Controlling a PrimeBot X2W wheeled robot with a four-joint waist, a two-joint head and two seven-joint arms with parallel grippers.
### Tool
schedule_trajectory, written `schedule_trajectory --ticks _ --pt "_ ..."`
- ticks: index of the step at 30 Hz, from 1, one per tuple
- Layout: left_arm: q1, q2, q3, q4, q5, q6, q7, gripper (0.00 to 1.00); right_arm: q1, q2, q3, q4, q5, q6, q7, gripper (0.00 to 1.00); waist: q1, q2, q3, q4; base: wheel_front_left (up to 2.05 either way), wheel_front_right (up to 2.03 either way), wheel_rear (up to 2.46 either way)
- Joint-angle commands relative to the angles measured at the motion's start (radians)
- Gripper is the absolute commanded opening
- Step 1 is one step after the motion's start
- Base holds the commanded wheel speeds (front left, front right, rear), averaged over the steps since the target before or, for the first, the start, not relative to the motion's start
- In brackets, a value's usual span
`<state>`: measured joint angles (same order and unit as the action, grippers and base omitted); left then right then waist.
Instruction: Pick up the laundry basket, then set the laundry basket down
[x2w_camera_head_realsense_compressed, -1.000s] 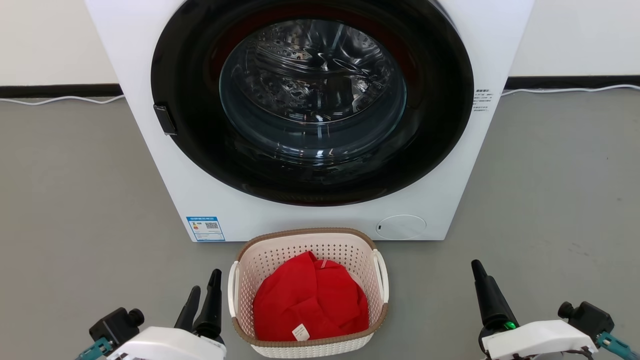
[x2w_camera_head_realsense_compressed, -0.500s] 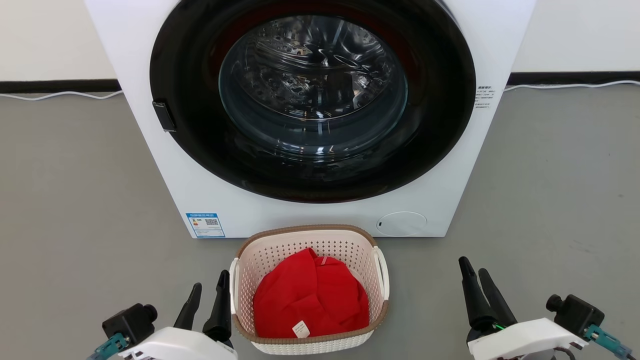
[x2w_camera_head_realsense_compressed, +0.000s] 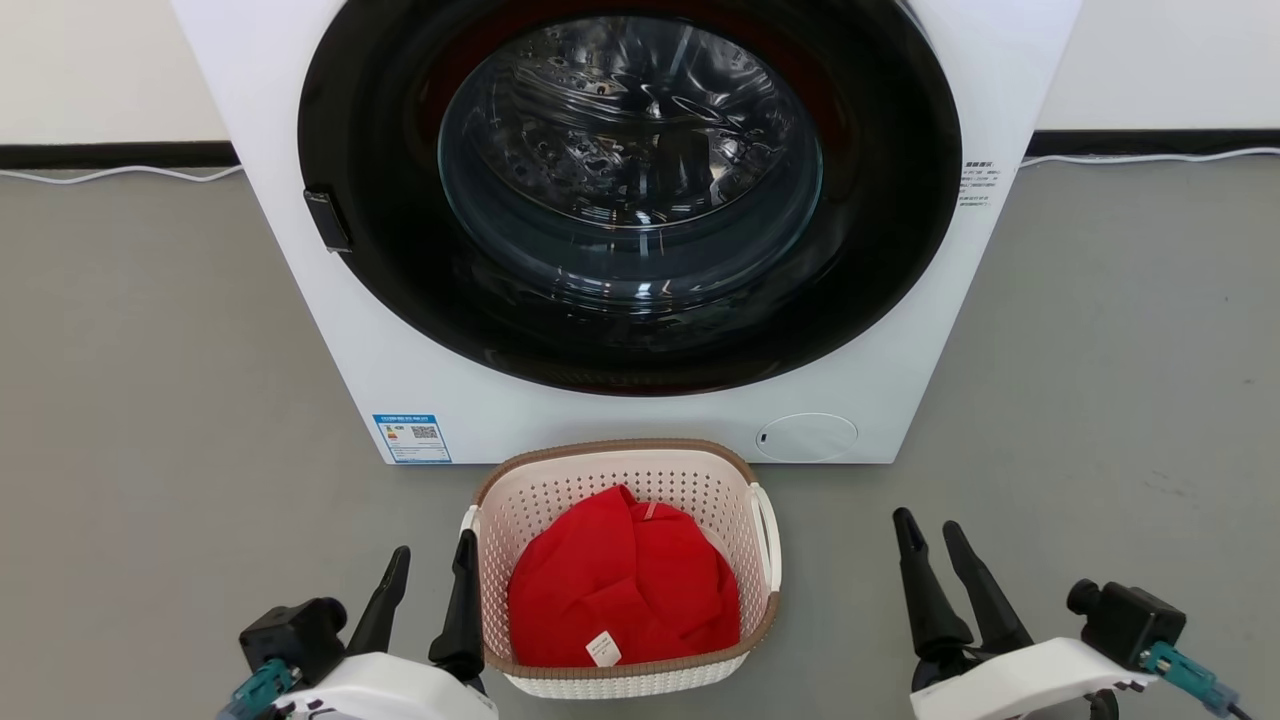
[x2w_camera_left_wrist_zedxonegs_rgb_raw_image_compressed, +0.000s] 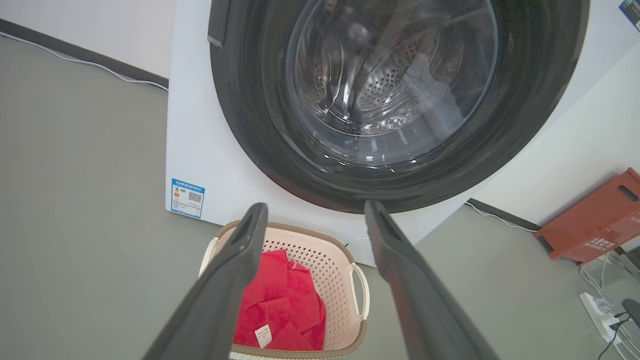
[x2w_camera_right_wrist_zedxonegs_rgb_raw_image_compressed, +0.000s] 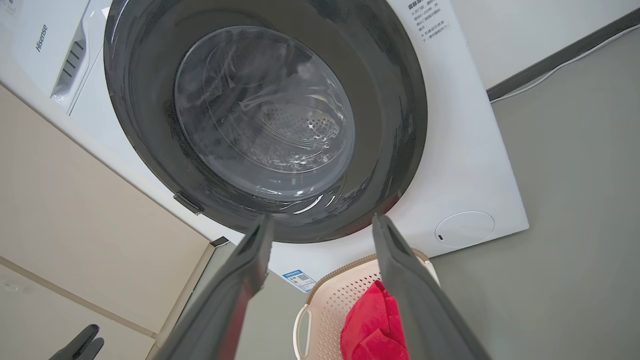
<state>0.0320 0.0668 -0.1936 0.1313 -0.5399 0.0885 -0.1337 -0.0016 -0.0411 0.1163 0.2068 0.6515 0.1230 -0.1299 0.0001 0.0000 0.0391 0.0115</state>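
Note:
The laundry basket (x2w_camera_head_realsense_compressed: 600, 488) is cream, perforated, brown-rimmed, and sits on the grey floor before the washing machine, with red cloth (x2w_camera_head_realsense_compressed: 620, 590) inside. My left gripper (x2w_camera_head_realsense_compressed: 433, 545) is open; its inner finger lies right against the basket's left side, over the left handle, and I cannot tell whether it touches. My right gripper (x2w_camera_head_realsense_compressed: 924, 521) is open over bare floor, well clear of the right handle (x2w_camera_head_realsense_compressed: 768, 535). The left wrist view has the left gripper (x2w_camera_left_wrist_zedxonegs_rgb_raw_image_compressed: 315, 205) above the basket (x2w_camera_left_wrist_zedxonegs_rgb_raw_image_compressed: 320, 252). In the right wrist view the right gripper (x2w_camera_right_wrist_zedxonegs_rgb_raw_image_compressed: 324, 218) hangs clear of the basket (x2w_camera_right_wrist_zedxonegs_rgb_raw_image_compressed: 335, 300).
The white washing machine (x2w_camera_head_realsense_compressed: 330, 330) with its dark round door (x2w_camera_head_realsense_compressed: 630, 190) stands directly behind the basket. A white cable (x2w_camera_head_realsense_compressed: 100, 173) runs along the wall. An orange-red box (x2w_camera_left_wrist_zedxonegs_rgb_raw_image_compressed: 595, 220) and a power strip (x2w_camera_left_wrist_zedxonegs_rgb_raw_image_compressed: 597, 310) lie to the right of the machine.
Both grippers have moved inward toward the basket, the left one coming up against its left side. The head view has shifted slightly. Both stay open.

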Motion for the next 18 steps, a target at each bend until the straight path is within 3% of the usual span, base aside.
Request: schedule_trajectory --ticks 1,18 --pt "-0.042 0.006 0.013 -0.035 0.037 0.012 -0.014 1.00 -0.038 -0.006 0.026 -0.035 -0.035 0.005 -0.018 1.00 0.0000 0.0000 0.002 0.000 0.00 0.00 0.00" --pt "-0.047 0.004 -0.010 -0.068 0.217 0.055 -0.061 1.00 -0.052 -0.007 0.063 -0.056 -0.213 0.006 -0.065 1.00 0.0000 0.0000 0.023 0.003 0.00 0.00 0.00"
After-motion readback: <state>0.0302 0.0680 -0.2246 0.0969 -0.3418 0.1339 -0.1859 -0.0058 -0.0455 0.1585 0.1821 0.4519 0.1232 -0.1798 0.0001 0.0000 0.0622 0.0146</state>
